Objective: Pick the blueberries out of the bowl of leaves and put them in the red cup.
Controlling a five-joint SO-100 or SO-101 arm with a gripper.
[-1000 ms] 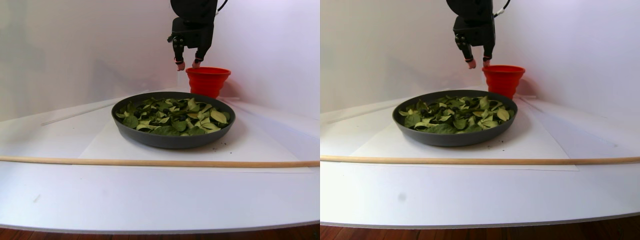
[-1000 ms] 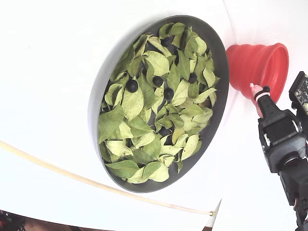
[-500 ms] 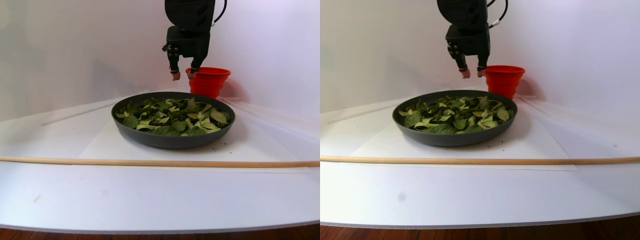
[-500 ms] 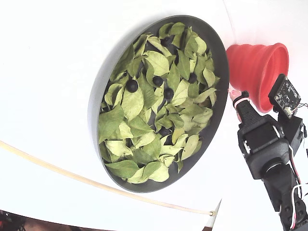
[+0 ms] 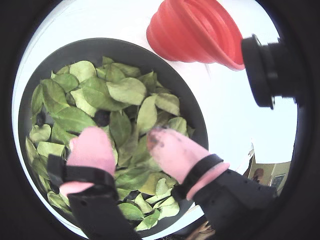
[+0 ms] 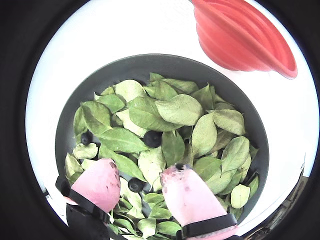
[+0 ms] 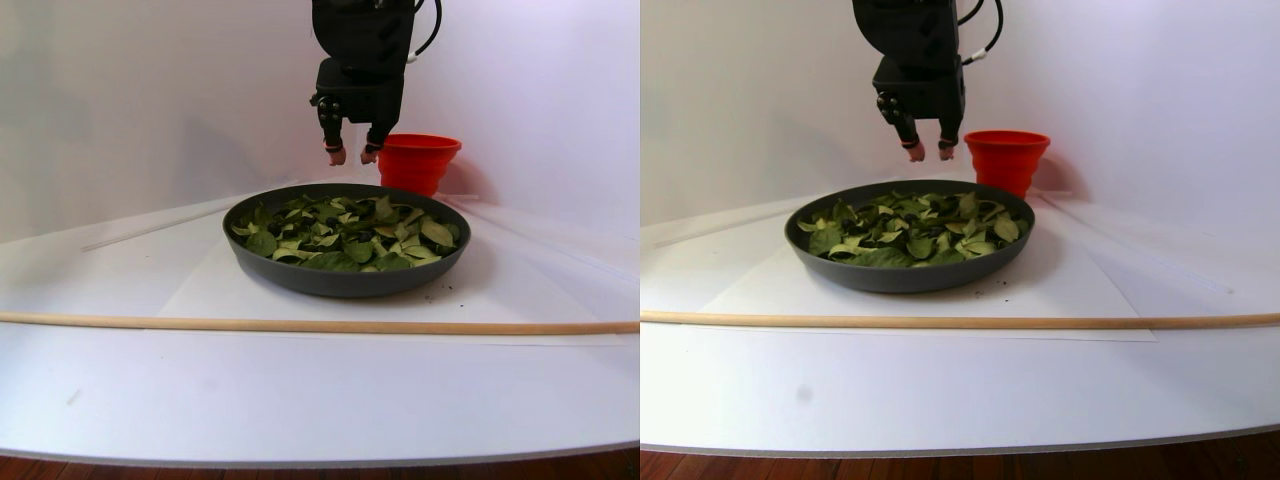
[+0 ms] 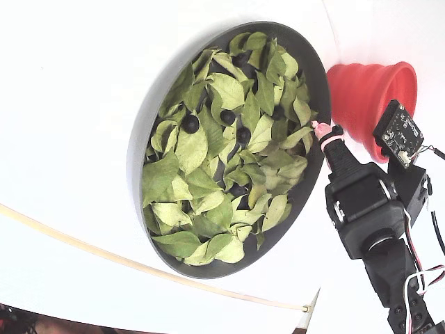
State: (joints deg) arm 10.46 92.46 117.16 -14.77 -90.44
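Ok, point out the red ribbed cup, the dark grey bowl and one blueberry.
Red ribbed cup (image 8: 361, 90), fixed view, on its outer wall.
Dark grey round bowl (image 6: 135, 67), a wrist view, on its bare inner wall.
Blueberry (image 6: 152, 138), a wrist view, on its top.

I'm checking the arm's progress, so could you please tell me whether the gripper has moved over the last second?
Yes. In the fixed view the gripper has moved from beside the red cup toward the bowl, its fingertips now at the rim.
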